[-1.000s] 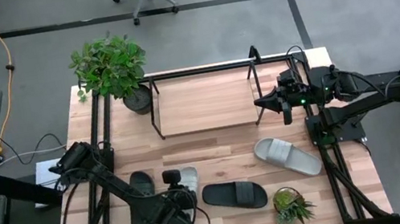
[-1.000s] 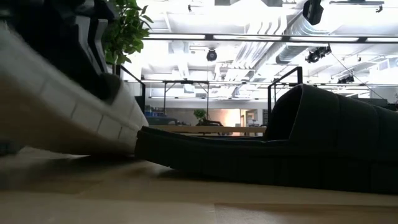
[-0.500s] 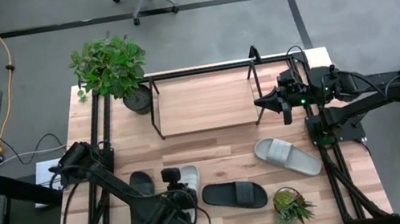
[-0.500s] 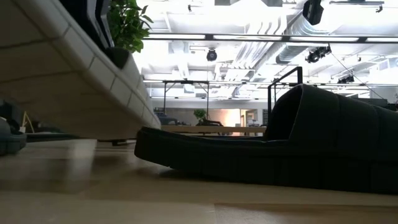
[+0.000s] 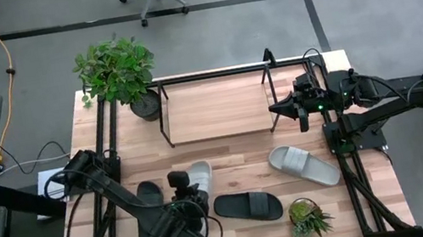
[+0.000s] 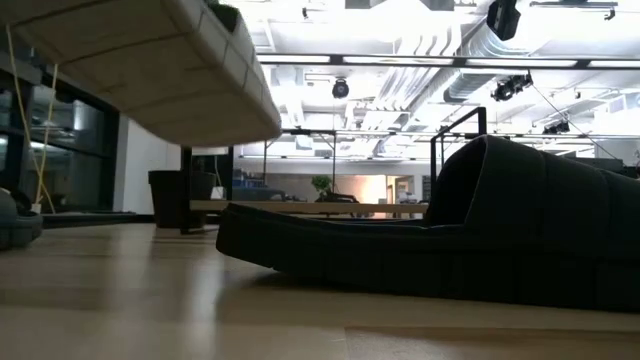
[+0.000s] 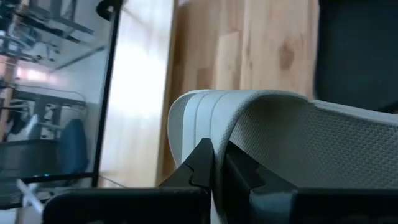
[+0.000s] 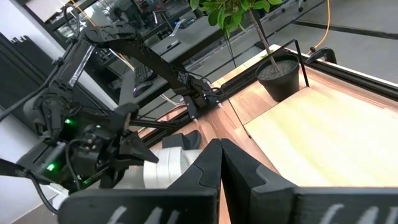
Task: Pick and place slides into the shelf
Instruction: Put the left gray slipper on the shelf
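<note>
Your left gripper (image 7: 214, 163) grips a grey slide (image 5: 196, 175) lifted off the counter (image 5: 234, 151); right gripper (image 5: 285, 107) fingers are clenched beside the shelf (image 5: 214, 108).

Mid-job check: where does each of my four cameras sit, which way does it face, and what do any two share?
High: overhead, straight down; both arms, shelf.
Low: tabletop level, facing the room; black slide, lifted grey slide above it.
Left wrist: on left arm; left gripper shut on the grey slide.
Right wrist: on right arm beside the shelf; right gripper shut, empty.
Shared: high and right wrist both show the left arm with the grey slide.
</note>
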